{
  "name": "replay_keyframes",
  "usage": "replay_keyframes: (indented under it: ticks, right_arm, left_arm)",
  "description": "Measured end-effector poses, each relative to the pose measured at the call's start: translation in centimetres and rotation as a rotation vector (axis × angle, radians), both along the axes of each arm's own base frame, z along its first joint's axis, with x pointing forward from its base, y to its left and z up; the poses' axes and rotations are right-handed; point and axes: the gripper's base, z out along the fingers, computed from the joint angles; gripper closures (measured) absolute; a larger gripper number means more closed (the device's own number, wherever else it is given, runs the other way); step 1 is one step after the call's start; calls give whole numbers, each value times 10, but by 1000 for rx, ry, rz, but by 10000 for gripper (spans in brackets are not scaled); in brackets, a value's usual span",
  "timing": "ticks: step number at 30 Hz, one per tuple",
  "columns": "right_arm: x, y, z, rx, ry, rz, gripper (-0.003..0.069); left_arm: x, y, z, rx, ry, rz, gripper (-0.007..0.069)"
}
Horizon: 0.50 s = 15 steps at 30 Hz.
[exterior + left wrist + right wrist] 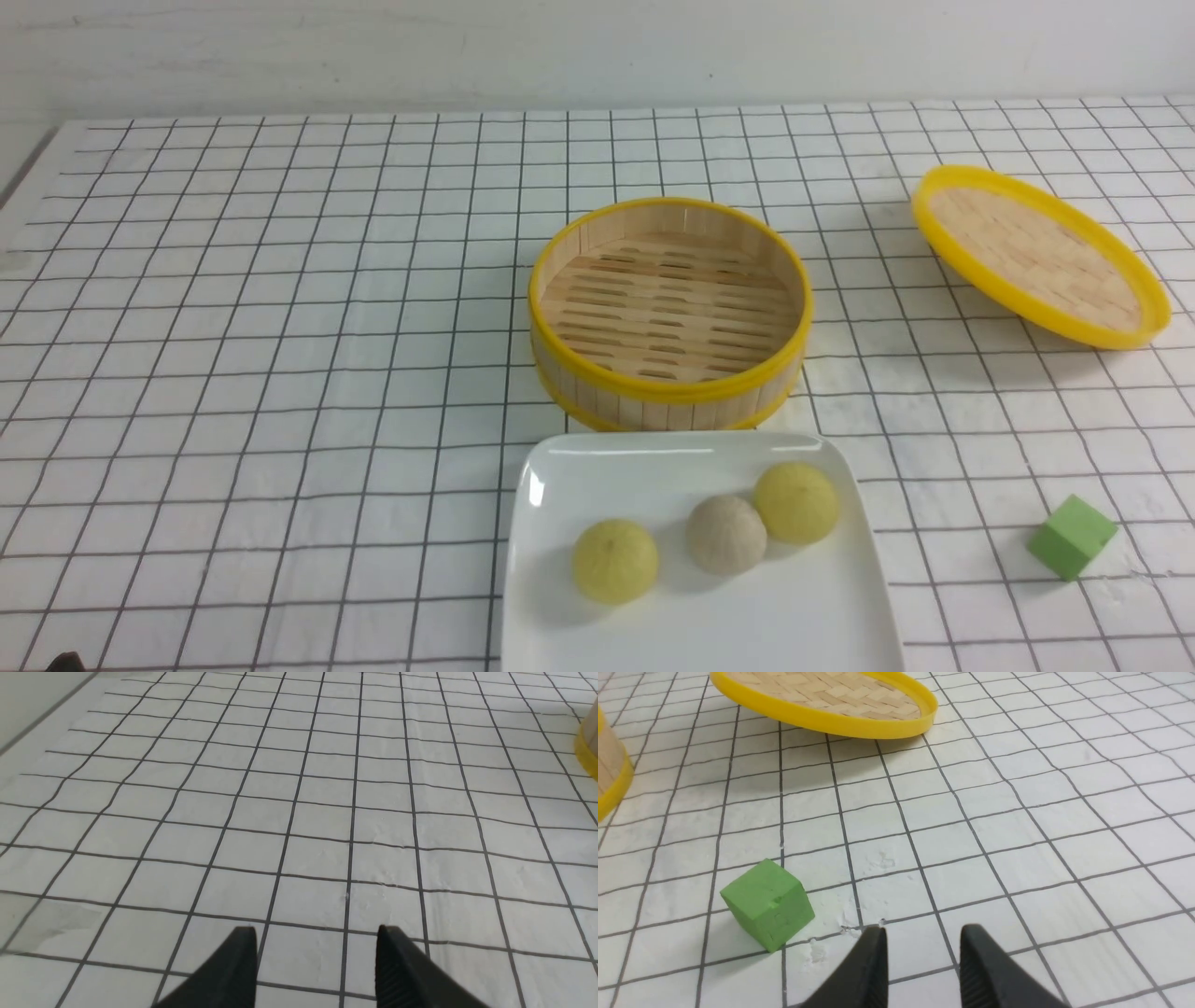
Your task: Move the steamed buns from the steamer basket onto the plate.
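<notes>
Three steamed buns lie on the white plate (pixel 831 625) at the front centre: a pale yellow one (pixel 614 560), a beige one (pixel 725 534) and another yellow one (pixel 795 502). Just behind the plate stands the steamer basket (pixel 668 392), holding nothing on its slatted floor; its edge also shows (pixel 588 742) (pixel 609 779). Only a small dark bit of my left arm appears in the front view, at the bottom left corner. My left gripper (pixel 316 933) hangs open over bare gridded cloth, far from the plate. My right gripper (pixel 923 931) is open with nothing between its fingers, beside the green cube (pixel 768 904).
The shallow yellow-rimmed woven lid (pixel 1038 254) (pixel 822 697) rests tilted at the back right. A green cube (pixel 1072 536) sits on the cloth right of the plate. A white gridded cloth (pixel 280 373) covers the table, with a wall behind.
</notes>
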Motion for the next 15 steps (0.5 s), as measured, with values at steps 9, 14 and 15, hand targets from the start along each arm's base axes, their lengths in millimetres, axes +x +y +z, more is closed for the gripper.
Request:
replay_keyframes:
  ticks: [9,14,15]
  right_arm:
    - [0,3,0,10,-1,56,419]
    - [0,3,0,7,-1,55,419]
    - [0,3,0,7,-1,55,419]
  left_arm:
    - [0,0,0,0,2,0,254]
    - [0,0,0,0,2,0,254]
    - [0,0,0,0,2,0,254]
